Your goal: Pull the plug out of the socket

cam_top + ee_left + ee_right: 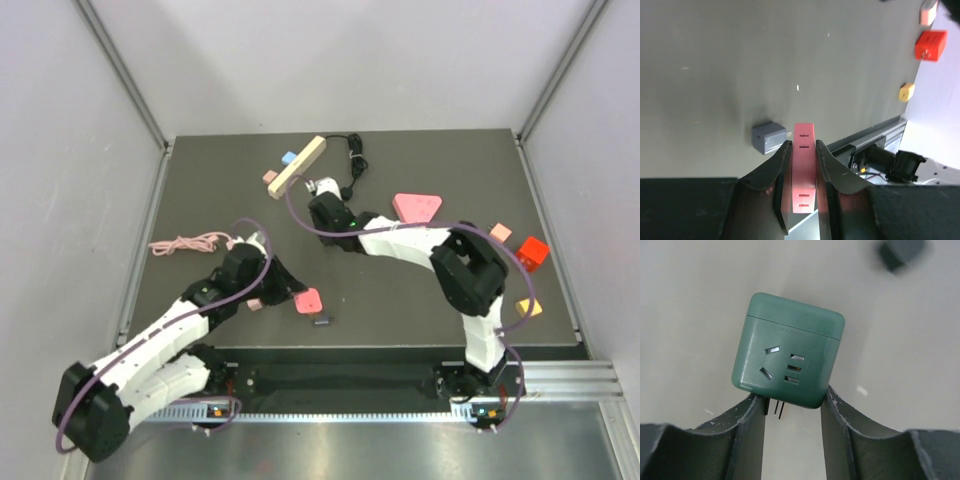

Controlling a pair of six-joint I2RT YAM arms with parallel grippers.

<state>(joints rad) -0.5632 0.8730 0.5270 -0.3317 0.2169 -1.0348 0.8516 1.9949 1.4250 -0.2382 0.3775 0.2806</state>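
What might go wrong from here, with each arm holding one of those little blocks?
The left fingers pinch the pink socket block. The grey plug lies on the table below it, and its prongs are not inserted. Lowering the block may knock the plug.
The right fingers touch only the lower corners of the green cube, so it may tilt or slip out.

- Top: fixed high above the near edge, looking down at the whole table (400,290).
- Left wrist: low and close over the socket (803,140), facing along the table — socket, plug (767,138) shared with top.
- Right wrist: very close on a green adapter (787,355).
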